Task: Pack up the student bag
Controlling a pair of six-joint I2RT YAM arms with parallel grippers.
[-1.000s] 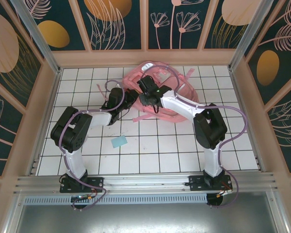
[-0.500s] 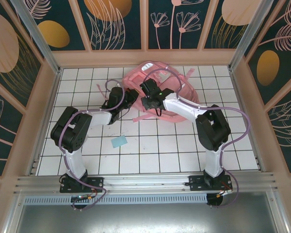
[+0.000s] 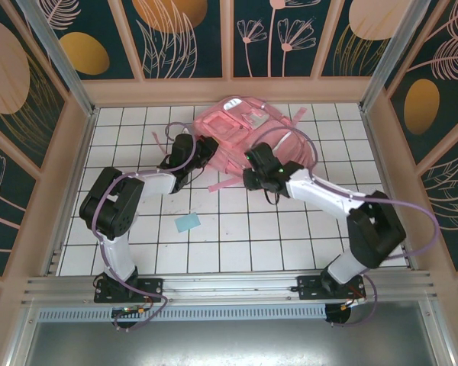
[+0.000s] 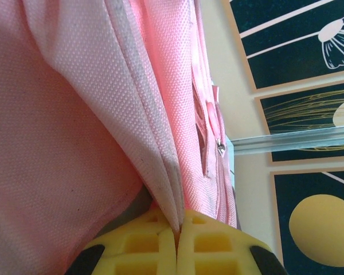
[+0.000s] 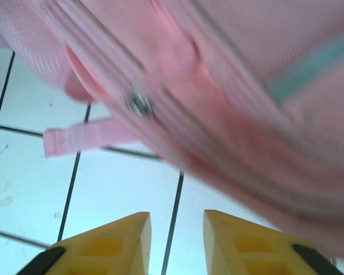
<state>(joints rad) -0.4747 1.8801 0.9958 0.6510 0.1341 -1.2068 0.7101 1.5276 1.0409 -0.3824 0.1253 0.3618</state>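
Fingers of the left gripper are pressed together, pinching a fold of the student bag, which lies at the far middle of the tiled table. The right gripper stands spread beside the bag's near edge, with bare tile between its fingers. The bag's contents are hidden.

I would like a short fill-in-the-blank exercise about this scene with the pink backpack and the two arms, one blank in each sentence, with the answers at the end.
1. The left gripper is shut on the ____ fabric of the student bag.
2. The right gripper is not shut but ____, with nothing in it.
3. A small light blue piece lies on the table, nearer the base of the ____ arm.

Missing words: pink; open; left.
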